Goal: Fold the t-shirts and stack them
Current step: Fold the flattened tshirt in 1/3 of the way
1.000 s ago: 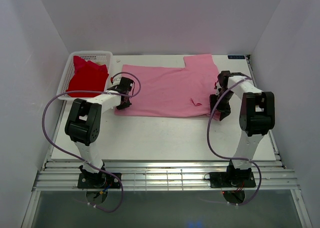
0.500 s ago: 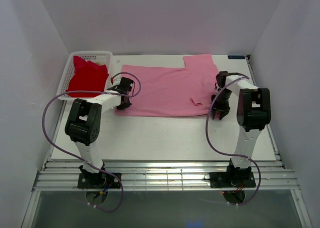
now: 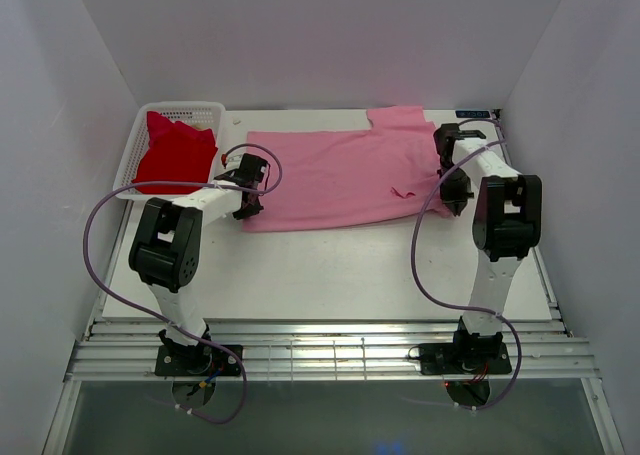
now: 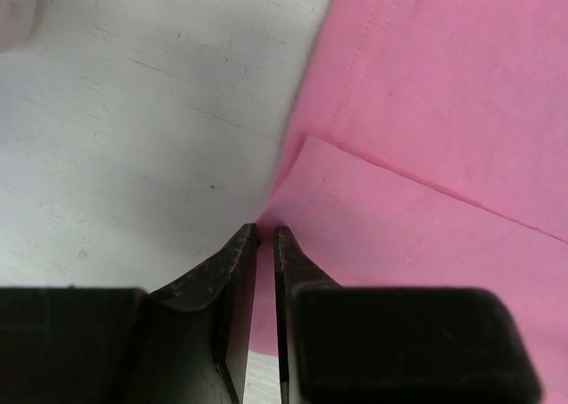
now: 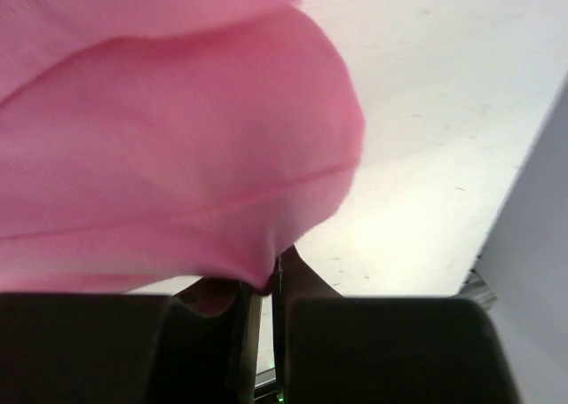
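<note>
So the right end effector (image 3: pixel 453 183), squeezed tight on the hem of the pink tee (image 3: pixel 330 175), just hauled it toward 2 o'clock — fold's underway. The left end effector (image 3: pixel 247 203) pinches the 9 o'clock corner, nearly closed. The red tee (image 3: pixel 172 153) sits at 10 o'clock — in the basket (image 3: pixel 185 107).

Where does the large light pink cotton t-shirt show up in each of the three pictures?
Top external: the light pink cotton t-shirt lies spread across the far middle.
Left wrist: right side, its corner at the black fingers.
Right wrist: fills the upper left.
Shared landmark: the white table top.
</note>
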Available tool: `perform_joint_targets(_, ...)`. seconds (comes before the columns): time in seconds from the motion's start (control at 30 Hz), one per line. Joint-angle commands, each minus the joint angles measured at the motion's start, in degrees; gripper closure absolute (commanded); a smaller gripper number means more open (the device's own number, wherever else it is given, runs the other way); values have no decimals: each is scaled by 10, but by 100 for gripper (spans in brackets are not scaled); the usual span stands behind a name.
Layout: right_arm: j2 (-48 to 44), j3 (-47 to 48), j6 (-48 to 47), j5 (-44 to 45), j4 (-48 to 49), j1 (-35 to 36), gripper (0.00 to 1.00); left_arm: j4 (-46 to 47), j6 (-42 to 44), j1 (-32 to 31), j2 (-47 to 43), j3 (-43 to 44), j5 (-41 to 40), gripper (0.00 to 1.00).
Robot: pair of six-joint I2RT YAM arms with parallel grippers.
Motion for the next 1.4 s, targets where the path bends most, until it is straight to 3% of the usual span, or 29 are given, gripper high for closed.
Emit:
perform_joint_targets(0.0,-47,17,-8,114,-37,-2,92,-5,0,0,-32,1,-8,75)
perform_joint_targets(0.1,-67,-12,-5,134,-25,-2,87,-6,-1,1,-32,0,-5,75)
perform_joint_targets(0.27,-62,-32,-1,130,-32,-2,58,-6,-3,1,-36,-5,-3,76)
perform_joint_targets(0.37,-74,-29,0,115,-38,-1,47,-5,-6,1,-42,-6,-1,76)
perform_joint_targets(0.47,-96,-16,-4,79,-36,-1,46,-6,-10,0,-43,2,4,77)
perform_joint_targets(0.53,-110,-9,-10,42,-20,-1,46,-6,-17,0,-44,10,9,78)
perform_joint_targets(0.63,-109,0,-15,-9,1,-1,54,-2,-23,-12,-44,31,24,79)
perform_joint_targets(0.73,-83,13,-11,-46,4,-1,87,8,-25,-43,-42,53,30,81)
perform_joint_targets(0.77,-73,17,-11,-61,1,-1,92,10,-26,-53,-35,58,32,82)
perform_joint_targets(1.0,-19,-6,-4,-150,-3,0,92,9,-64,-92,13,71,67,100)
perform_joint_targets(1.37,14,-24,-16,-177,-7,0,92,-5,-77,-92,32,18,54,100)
